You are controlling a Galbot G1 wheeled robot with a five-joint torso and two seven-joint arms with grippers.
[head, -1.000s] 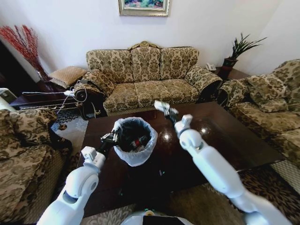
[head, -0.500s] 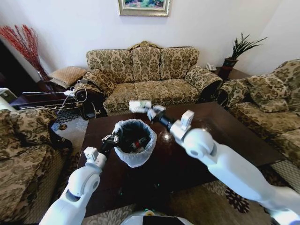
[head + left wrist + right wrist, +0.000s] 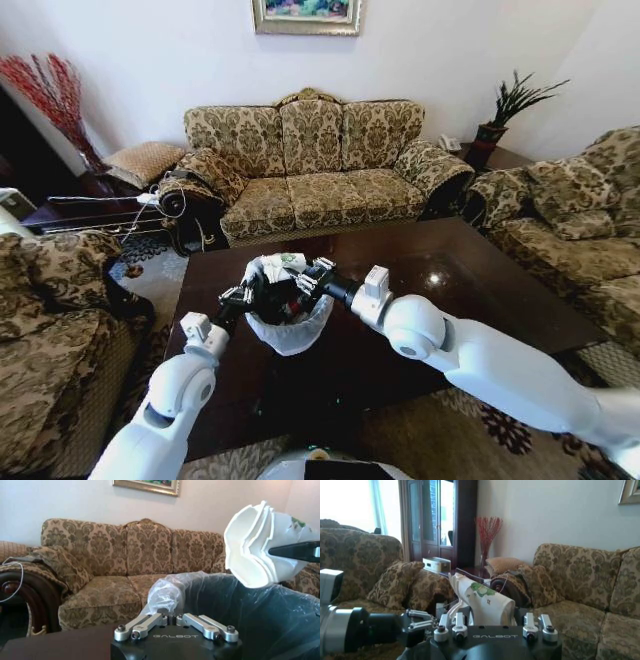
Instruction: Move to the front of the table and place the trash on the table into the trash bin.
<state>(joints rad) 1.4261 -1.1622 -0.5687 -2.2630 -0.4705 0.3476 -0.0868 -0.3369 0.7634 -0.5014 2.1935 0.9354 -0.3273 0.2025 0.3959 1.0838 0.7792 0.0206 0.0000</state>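
The right gripper (image 3: 303, 281) is releasing a crushed paper cup (image 3: 277, 268) above the trash bin (image 3: 290, 318); the left gripper (image 3: 240, 296) clamps its rim. Released off-centre, the cup might land on the table (image 3: 480, 300).

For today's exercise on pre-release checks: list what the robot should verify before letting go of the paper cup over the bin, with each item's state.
1. Right gripper shut on the crushed paper cup: no, already opening.
2. Cup above the trash bin opening: ok.
3. Left gripper gripping the bin's rim: ok.
4. Liner bag folded over the rim: ok.
5. Bin upright on the table: ok.
6. Room left inside the bin: cannot tell.
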